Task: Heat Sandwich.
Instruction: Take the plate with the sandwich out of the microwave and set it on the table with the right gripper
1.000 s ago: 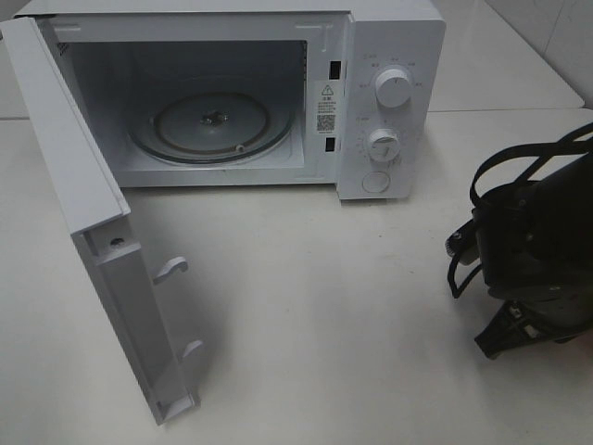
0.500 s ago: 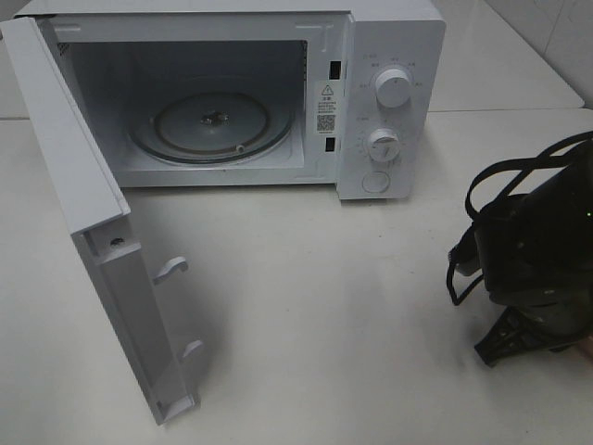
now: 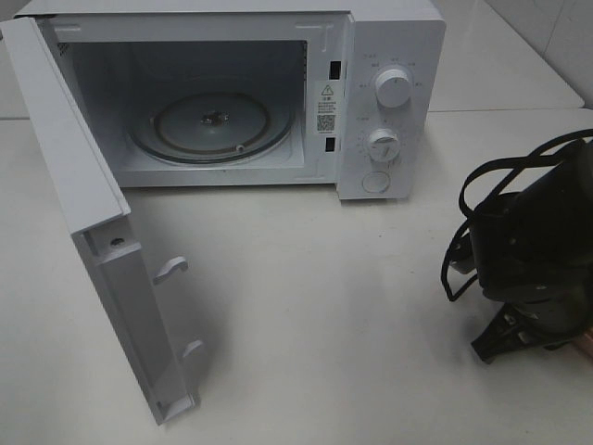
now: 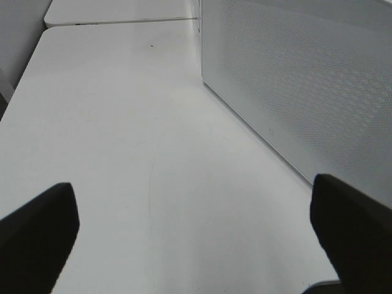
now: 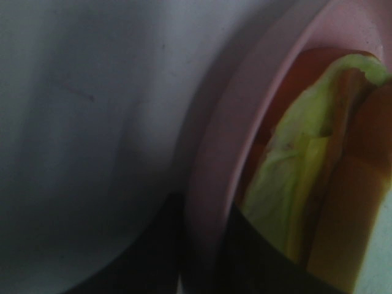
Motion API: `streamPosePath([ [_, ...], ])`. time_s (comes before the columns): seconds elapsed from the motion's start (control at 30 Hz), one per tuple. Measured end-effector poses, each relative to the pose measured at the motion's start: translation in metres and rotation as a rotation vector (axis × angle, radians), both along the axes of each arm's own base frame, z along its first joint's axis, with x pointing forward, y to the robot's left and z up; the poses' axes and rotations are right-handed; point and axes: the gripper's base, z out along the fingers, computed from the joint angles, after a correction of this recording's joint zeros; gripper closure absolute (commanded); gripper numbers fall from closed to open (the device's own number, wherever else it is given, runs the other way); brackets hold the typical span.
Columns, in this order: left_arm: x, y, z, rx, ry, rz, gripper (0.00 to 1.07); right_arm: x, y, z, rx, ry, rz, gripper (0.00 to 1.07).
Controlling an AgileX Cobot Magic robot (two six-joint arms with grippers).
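White tabletop (image 3: 324, 306) fills the scene, with a white microwave (image 3: 389, 93) at about 11 o'clock in the high view. Its door (image 3: 93, 232) is swung wide and the glass turntable (image 3: 211, 125) inside lies bare, so the opening step looks done. The sandwich (image 5: 306, 184) is still outside: the right wrist view shows it on a pink plate (image 5: 214, 184), leafy filling facing the lens, at about 4 o'clock on the table under the right arm. The right gripper (image 5: 205, 257) has its dark fingers on either side of the plate's rim, but whether they are clenched on it I cannot tell. The left gripper (image 4: 196, 233) hangs released, holding nothing, beside the microwave's perforated side. Still ahead, in my judgement: carrying the plate in, shutting the door, and setting the dials (image 3: 393, 89).
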Motion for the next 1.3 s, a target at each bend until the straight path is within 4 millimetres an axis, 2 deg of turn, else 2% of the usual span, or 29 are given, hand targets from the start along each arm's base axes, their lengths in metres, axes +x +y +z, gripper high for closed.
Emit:
streamPosePath([
  [0.07,0.0,0.0,0.0,0.0,0.0,0.0,0.1,0.0,0.0,0.0,-0.001,0.002,-0.004,0.8],
  [0.17,0.0,0.0,0.0,0.0,0.0,0.0,0.1,-0.002,0.0,0.006,0.016,0.007,-0.009,0.67],
  [0.23,0.0,0.0,0.0,0.0,0.0,0.0,0.1,-0.002,0.001,0.008,0.022,0.007,-0.003,0.65],
  [0.33,0.0,0.0,0.0,0.0,0.0,0.0,0.1,-0.003,0.001,0.021,0.053,-0.008,0.001,0.55],
  [0.57,0.0,0.0,0.0,0.0,0.0,0.0,0.1,-0.009,0.003,0.043,0.124,-0.005,0.014,0.41],
  [0.63,0.0,0.0,0.0,0.0,0.0,0.0,0.1,-0.014,0.004,0.055,0.18,0.003,0.025,0.35],
  [0.7,0.0,0.0,0.0,0.0,0.0,0.0,0.1,-0.015,0.005,0.058,0.195,0.011,0.036,0.34],
  [0.8,0.0,0.0,0.0,0.0,0.0,0.0,0.1,-0.023,0.007,0.075,0.276,0.022,0.076,0.3],
  [1.03,0.0,0.0,0.0,0.0,0.0,0.0,0.1,-0.034,0.008,0.099,0.379,0.007,0.132,0.31],
  [1.3,0.0,0.0,0.0,0.0,0.0,0.0,0.1,-0.061,0.004,0.139,0.542,-0.042,0.206,0.31],
])
